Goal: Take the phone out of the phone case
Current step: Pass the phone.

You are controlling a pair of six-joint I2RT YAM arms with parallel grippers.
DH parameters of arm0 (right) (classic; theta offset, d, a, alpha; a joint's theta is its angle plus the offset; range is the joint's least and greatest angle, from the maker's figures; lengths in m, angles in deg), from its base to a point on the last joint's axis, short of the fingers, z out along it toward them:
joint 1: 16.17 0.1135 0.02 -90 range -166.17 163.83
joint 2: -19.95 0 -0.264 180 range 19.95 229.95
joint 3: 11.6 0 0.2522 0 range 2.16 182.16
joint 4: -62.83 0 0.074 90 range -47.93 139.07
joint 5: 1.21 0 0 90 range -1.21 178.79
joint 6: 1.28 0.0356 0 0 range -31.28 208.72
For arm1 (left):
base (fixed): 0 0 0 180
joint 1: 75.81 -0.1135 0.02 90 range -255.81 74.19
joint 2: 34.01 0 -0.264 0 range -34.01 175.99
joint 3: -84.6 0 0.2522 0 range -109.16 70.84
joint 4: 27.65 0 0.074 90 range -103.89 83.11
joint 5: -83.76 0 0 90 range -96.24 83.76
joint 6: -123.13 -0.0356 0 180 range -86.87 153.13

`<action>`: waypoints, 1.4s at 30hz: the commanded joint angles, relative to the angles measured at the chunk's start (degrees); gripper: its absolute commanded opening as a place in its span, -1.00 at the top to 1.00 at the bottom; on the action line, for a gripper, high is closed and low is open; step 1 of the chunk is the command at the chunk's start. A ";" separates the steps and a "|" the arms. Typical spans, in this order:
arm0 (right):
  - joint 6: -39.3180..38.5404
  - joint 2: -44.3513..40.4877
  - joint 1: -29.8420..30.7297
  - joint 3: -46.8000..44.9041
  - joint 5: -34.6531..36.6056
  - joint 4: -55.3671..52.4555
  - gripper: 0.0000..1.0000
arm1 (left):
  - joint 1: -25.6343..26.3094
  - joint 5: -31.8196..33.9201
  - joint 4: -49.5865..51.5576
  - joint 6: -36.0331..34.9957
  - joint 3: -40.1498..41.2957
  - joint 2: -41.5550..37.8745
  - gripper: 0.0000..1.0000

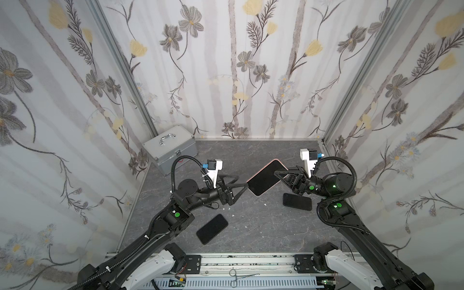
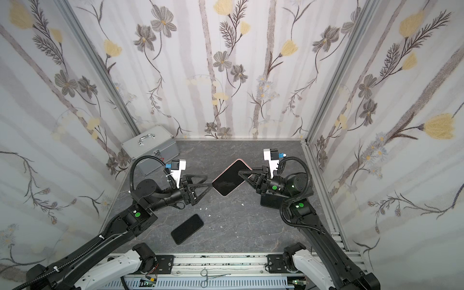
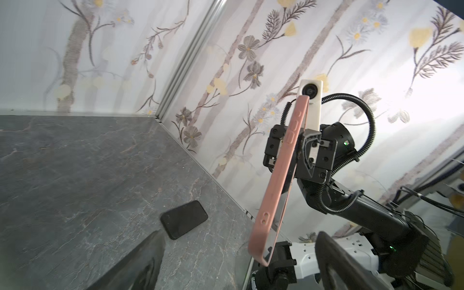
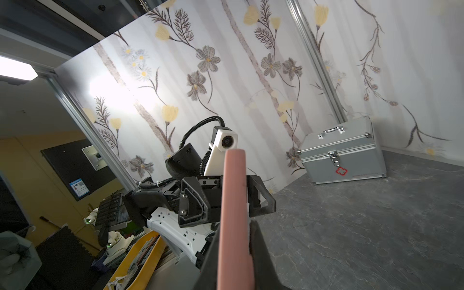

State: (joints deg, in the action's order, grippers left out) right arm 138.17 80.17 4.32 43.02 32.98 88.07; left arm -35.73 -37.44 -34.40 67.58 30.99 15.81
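**Right gripper** [image 1: 280,176]: jaws clamped on one long edge of the pink case [image 4: 232,213]. The right wrist view shows a dark finger pressed against each face.

**Left gripper** [image 1: 242,181]: jaws spread wide, gripping nothing. In the left wrist view the end of the case lies between the two fingers. Whether a fingertip touches its corner cannot be told.

**Phone** [image 1: 266,178]: seated in the pink case with its dark screen facing up. It is held tilted, clear of the table, between the two grippers in both top views.

**Table** [image 1: 251,226]: grey, marble-patterned surface.

**Black slab, right** [image 1: 297,201]: phone-shaped and lying flat on the table under the right arm's wrist. It may be a handset or an empty shell; this is unclear.

**Black slab, left** [image 1: 212,229]: the same shape, lying flat and angled near the left arm's elbow, well apart from the first.

**Silver box** [image 1: 169,148]: has a top handle, a front latch and a red emblem, and stands in the far left corner against the wall.

**Forceps** [image 1: 241,276]: lying on the front rail, off the table.
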 commanded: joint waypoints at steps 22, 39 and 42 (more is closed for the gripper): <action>10.37 2.08 2.46 1.86 -8.01 7.01 1.00 | 3.95 -17.59 -7.61 -0.35 -2.16 3.68 0.48; 2.25 0.63 2.27 4.77 -5.89 -3.04 0.65 | 3.94 -15.55 -7.74 -3.05 -0.72 3.36 1.00; -5.70 -0.61 1.41 7.09 -2.69 -13.76 -0.26 | 3.48 -14.97 -6.42 -6.17 -0.18 3.22 1.00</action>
State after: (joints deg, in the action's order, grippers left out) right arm 140.64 80.41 6.22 48.18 26.11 82.63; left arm -31.95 -53.18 -40.46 65.00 30.55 19.24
